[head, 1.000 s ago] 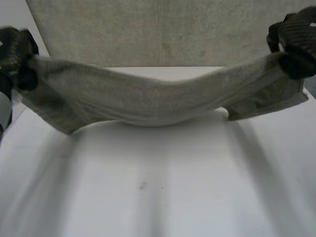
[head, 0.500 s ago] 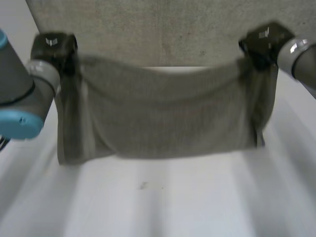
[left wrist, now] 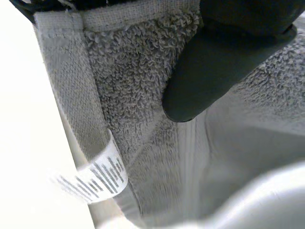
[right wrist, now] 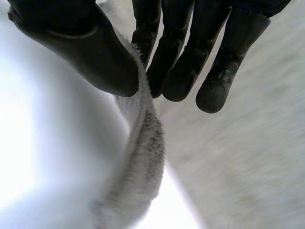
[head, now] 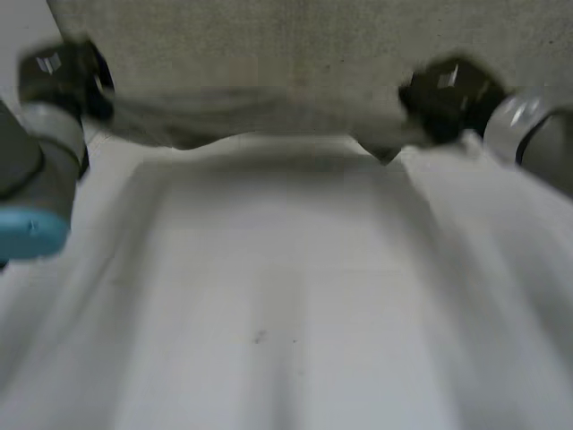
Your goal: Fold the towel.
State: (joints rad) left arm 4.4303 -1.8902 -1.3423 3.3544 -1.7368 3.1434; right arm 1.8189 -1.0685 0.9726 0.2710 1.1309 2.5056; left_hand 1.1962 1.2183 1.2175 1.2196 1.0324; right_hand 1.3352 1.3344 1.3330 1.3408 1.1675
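Towel point(head: 260, 125) swung out in the air as a narrow band between the two hands at the far end of the white table point(head: 286, 322), clear of the tabletop. The left hand point(head: 67, 76) had one end and the right hand point(head: 448, 94) the other, both well away from the near edge. Seen close on the left, the thumb point(left wrist: 214, 71) was pressed into the terry loops just inside the hem point(left wrist: 66, 86), near a corner where a printed label point(left wrist: 95, 179) dangled. I judged the cloth to be pinched there against fingers hidden behind it. On the right, the thumb and the fingers point(right wrist: 178, 76) were closed on a thin edge of the cloth, a shallow nip near the tips, with the rest trailing away from them. The step in hand looked to me like a fast swing of the open towel by its held edge, to spread it flat on the table before folding. To do it well, I thought, the hands should travel level with each other and draw slightly apart, so the slack in the middle came out before the cloth landed. They should lower together so that neither corner touched first. The held edge should be laid straight on the table before either pinch was let go. The right hand's hold seemed the lighter of the two, so a smooth, even swing would suit it better than a jerky one.
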